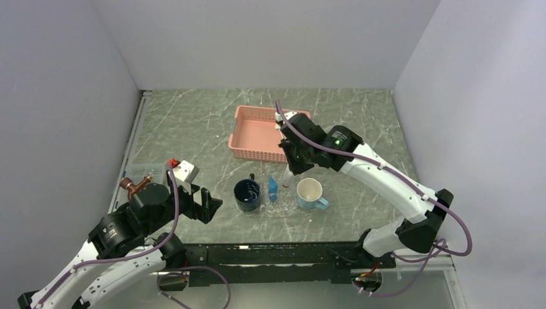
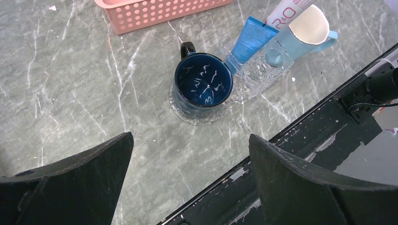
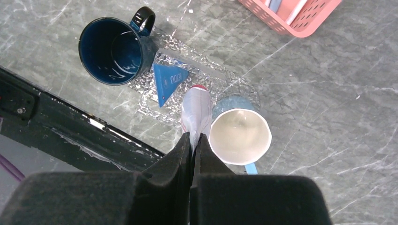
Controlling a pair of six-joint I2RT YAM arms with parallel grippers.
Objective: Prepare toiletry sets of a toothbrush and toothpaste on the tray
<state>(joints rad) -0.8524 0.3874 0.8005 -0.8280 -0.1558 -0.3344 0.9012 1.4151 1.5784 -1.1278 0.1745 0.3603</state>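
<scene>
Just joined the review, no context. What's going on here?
The right hand is shut on the end of a white tube. It holds the tube red cap down over the clear tray, between the blue tube and the light-blue mug. A dark blue mug stands at the tray's other end. The left hand is open and empty, off to the side. The pink basket sits behind the tray.
</scene>
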